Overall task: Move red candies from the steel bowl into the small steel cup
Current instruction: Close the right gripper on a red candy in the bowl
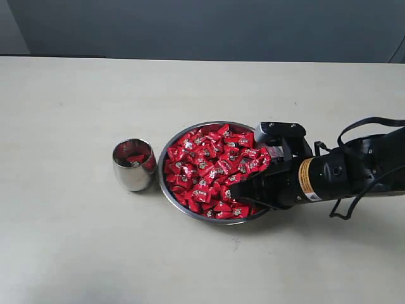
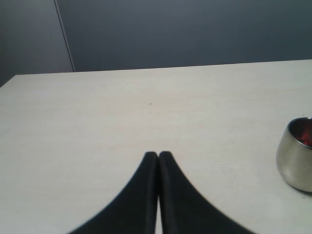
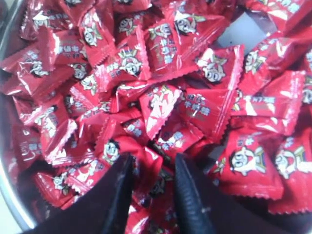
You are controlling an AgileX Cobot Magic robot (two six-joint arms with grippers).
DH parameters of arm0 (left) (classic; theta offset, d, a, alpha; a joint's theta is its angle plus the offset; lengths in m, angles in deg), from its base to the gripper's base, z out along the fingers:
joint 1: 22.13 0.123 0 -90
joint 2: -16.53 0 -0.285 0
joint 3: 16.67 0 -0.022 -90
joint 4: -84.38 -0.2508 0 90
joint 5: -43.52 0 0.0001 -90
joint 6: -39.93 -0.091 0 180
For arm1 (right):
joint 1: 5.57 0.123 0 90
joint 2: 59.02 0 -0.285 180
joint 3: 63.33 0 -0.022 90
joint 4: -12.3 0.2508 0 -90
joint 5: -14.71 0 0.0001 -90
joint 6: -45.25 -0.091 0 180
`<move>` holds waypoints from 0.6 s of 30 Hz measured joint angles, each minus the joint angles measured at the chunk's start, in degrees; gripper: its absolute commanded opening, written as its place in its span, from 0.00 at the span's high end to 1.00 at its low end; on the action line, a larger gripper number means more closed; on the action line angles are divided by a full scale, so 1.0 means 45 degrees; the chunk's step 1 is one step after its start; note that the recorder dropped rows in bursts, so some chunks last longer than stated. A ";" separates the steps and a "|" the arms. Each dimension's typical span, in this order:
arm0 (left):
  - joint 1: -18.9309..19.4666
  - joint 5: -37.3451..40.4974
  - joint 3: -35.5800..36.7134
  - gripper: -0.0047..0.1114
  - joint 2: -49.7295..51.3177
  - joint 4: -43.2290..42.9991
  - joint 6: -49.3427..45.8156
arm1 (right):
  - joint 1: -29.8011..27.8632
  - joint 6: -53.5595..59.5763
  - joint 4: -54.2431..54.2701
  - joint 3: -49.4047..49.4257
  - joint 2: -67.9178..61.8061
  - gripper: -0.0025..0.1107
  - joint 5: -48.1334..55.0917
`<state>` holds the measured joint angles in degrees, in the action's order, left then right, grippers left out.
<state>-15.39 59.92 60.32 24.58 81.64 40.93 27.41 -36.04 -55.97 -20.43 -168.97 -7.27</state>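
Digging into red candies (image 3: 165, 58), right claw (image 3: 153, 183), one candy between its jaws

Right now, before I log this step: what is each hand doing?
Left hand: closed, empty.
Right hand: partly open, down in the red candies; a grip on one cannot be told.

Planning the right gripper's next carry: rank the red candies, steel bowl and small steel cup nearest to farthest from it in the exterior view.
1. red candies, at the right gripper tips.
2. steel bowl, holding them, under the gripper.
3. small steel cup, beyond the bowl's left side.
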 measured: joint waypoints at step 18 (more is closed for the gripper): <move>0.0000 0.0000 0.0000 0.96 0.0000 0.0000 0.0000 | 0.0000 0.0396 0.0302 0.0000 -0.0057 0.71 -0.0677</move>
<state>-15.39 59.92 60.32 24.58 81.64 40.93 27.41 -34.26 -54.61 -20.43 -169.23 -10.31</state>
